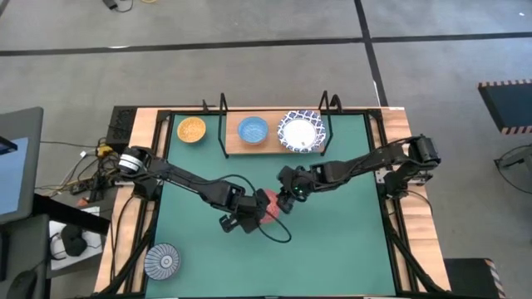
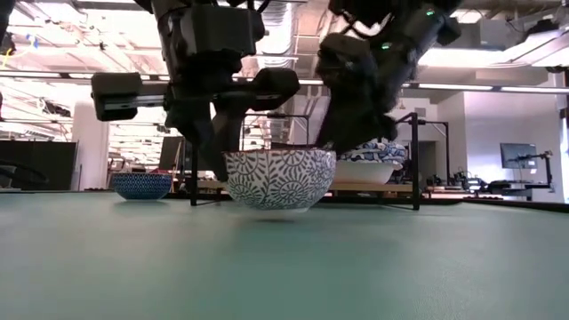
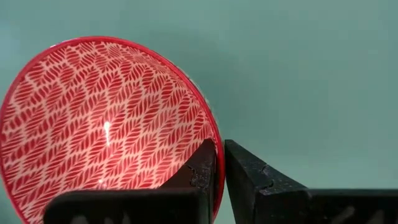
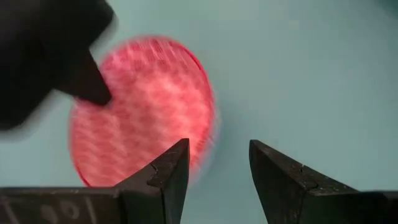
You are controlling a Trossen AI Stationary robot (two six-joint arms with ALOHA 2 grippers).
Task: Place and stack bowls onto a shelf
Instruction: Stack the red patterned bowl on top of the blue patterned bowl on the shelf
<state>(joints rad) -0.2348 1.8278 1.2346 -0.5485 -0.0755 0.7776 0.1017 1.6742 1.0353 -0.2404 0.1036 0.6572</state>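
Left gripper [image 3: 219,167] pinches red bowl [image 3: 93,124] rim (right gripper [image 4: 219,163] open nearby).

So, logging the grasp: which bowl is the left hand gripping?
The red bowl at mid-mat: the left hand pinches its rim. The others sit untouched on the shelf or elsewhere.

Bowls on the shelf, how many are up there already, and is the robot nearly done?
Not nearly. The shelf holds the light blue bowl and the blue-lattice white bowl. Right now the left gripper pinches the red bowl by its rim, with the open right gripper beside it. The orange-yellow bowl and grey-blue ribbed bowl wait on the mat.
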